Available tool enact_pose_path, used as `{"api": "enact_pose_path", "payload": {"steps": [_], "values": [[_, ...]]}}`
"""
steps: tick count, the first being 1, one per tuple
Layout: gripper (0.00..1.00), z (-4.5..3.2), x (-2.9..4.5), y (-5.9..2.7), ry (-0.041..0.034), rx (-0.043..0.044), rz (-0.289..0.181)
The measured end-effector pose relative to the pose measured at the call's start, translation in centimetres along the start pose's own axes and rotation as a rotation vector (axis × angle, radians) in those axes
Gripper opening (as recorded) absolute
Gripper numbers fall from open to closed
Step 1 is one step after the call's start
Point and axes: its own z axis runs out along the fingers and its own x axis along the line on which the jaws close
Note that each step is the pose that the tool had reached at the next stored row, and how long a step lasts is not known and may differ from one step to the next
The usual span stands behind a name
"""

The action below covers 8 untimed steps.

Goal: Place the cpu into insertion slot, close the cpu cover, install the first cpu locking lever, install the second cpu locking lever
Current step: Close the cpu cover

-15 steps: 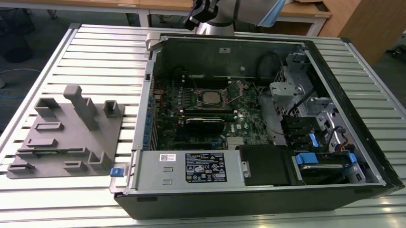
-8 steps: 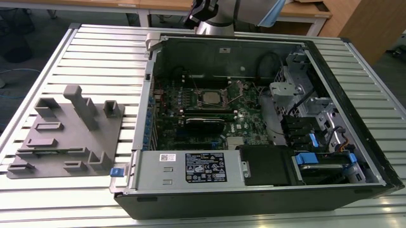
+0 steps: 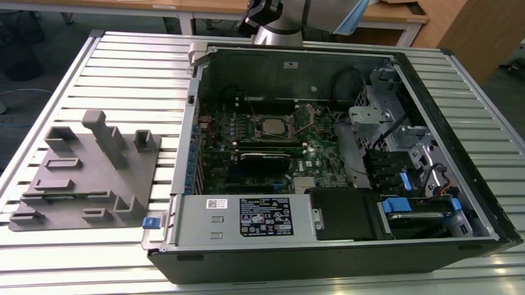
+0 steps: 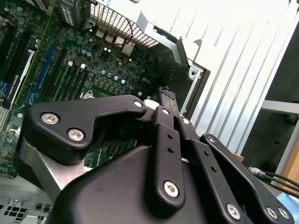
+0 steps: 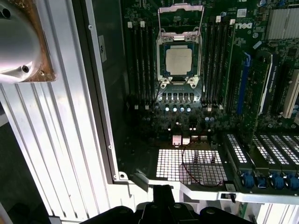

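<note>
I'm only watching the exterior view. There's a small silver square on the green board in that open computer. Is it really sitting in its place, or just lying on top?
Observer: It's in place. In the first wrist view the chip lies flat inside the socket, silver side up.
Operator: Is anything closed over it?
Observer: No. The cover is swung open, away from the chip, so the chip's top is bare.
Operator: And where is the part that grabs things?
Observer: In the first wrist view the gripper lines up with the case rim, well apart from the chip.
</note>
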Motion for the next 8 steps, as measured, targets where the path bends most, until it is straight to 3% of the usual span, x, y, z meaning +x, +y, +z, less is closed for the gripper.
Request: {"api": "enact_pose_path", "payload": {"steps": [8], "values": [[0.11,-0.28,0.03,-0.14,0.0000,0.0000,0.000]]}}
